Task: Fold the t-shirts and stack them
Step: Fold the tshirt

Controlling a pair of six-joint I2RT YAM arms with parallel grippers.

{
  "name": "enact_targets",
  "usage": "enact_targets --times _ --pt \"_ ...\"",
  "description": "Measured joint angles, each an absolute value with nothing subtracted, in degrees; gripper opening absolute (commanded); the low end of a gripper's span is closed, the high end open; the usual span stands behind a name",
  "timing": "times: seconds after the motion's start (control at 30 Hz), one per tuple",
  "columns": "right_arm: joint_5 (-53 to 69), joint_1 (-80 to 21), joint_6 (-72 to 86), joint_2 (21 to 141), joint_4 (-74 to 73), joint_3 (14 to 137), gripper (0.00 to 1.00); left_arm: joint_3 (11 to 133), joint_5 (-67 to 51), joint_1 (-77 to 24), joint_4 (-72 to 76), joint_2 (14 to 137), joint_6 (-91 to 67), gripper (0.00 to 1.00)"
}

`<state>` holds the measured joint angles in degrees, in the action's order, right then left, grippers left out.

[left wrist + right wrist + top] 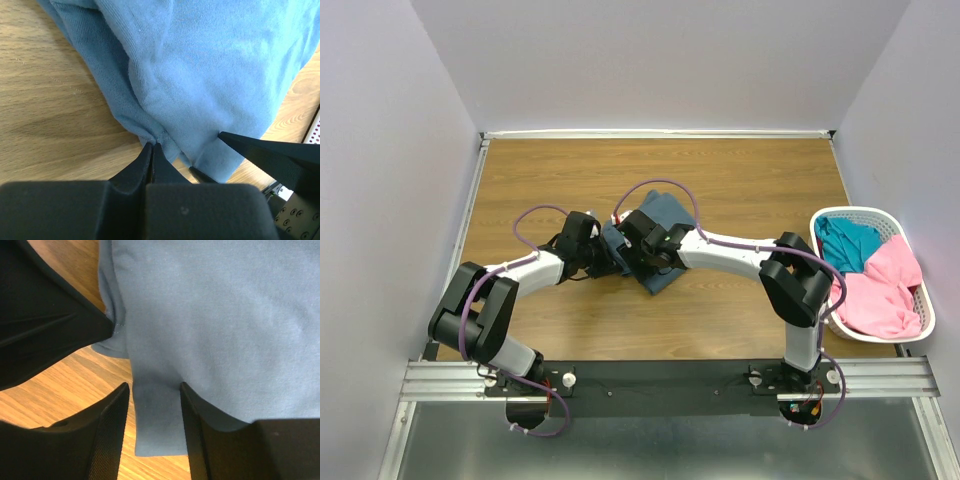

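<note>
The slate blue-grey t-shirt [667, 211] lies folded at the table's middle, partly hidden under both wrists. My left gripper [608, 258] is shut on a pinch of the shirt's edge [158, 134], low at the table. My right gripper [154, 386] is open, its fingers [114, 420] on either side of a narrow flap of the shirt [157, 425], right next to the left gripper [55, 330]. The right gripper's finger [272, 155] shows in the left wrist view. The teal t-shirt [848, 243] and the pink t-shirt [882, 292] lie crumpled in the basket.
A white slotted plastic basket [865, 212] stands at the table's right edge. The wooden table [540, 180] has white walls on three sides. A metal rail [660, 380] holds both arm bases at the near edge.
</note>
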<state>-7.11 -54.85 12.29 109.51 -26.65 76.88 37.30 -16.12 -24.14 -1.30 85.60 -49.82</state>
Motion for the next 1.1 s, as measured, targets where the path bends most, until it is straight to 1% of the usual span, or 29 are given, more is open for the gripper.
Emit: enact_targets --times 0.17,0.27,0.33,0.37,0.43,0.7,0.77,0.8,0.83,0.87,0.9,1.0,1.03,1.1 --pt "-7.66 -54.87 11.94 110.37 -26.65 76.88 0.37 37.23 -16.21 -24.14 -1.28 85.62 -50.17 0.0" --pt "-7.9 -54.89 11.9 111.26 -26.65 76.88 0.36 37.21 -16.27 -24.14 -1.28 85.6 -50.35 0.0" --pt "-7.9 -54.96 11.9 111.37 -26.65 76.88 0.32 37.21 -16.43 -24.14 -1.28 85.6 -50.46 0.0" --pt "-7.9 -55.02 11.92 111.37 -26.63 76.9 0.34 37.21 -16.53 -24.14 -1.28 85.6 -50.48 0.0" --pt "-7.88 -55.13 11.9 111.37 -26.63 76.99 0.43 37.21 -16.58 -24.14 -1.28 85.62 -50.52 0.0" --pt "-7.88 -55.99 11.92 111.37 -26.63 77.43 0.44 37.08 -16.67 -24.14 -0.67 85.62 -50.65 0.0" --pt "-7.9 -56.18 11.92 111.37 -26.63 77.52 0.43 37.06 -16.78 -24.14 -0.36 85.62 -50.68 0.0" --pt "-7.9 -56.21 11.92 111.44 -26.63 77.52 0.41 37.06 -16.91 -24.14 -0.25 85.62 -50.68 0.0" --pt "-7.92 -56.25 11.92 111.57 -26.61 77.54 0.35 37.06 -16.97 -24.14 -0.19 85.62 -50.68 0.0" --pt "-7.99 -56.27 11.92 111.79 -26.61 77.54 0.31 37.06 -17.04 -24.14 -0.08 85.62 -50.68 0.0" --pt "-8.12 -56.27 11.86 112.03 -26.63 77.54 0.23 37.06 -17.1 -24.14 -0.03 85.62 -50.68 0.0" --pt "-8.62 -56.27 12.03 112.66 -26.63 77.54 0.07 37.04 -17.23 -24.14 -0.01 85.62 -50.7 0.0" --pt "-8.69 -56.27 11.97 112.81 -26.61 77.54 0.01 37.04 -17.3 -24.14 0.01 85.62 -50.7 0.0" --pt "-8.78 -56.27 12.03 112.86 -26.63 77.56 0.0 37.04 -17.47 -24.14 0.08 85.62 -50.85 0.0"
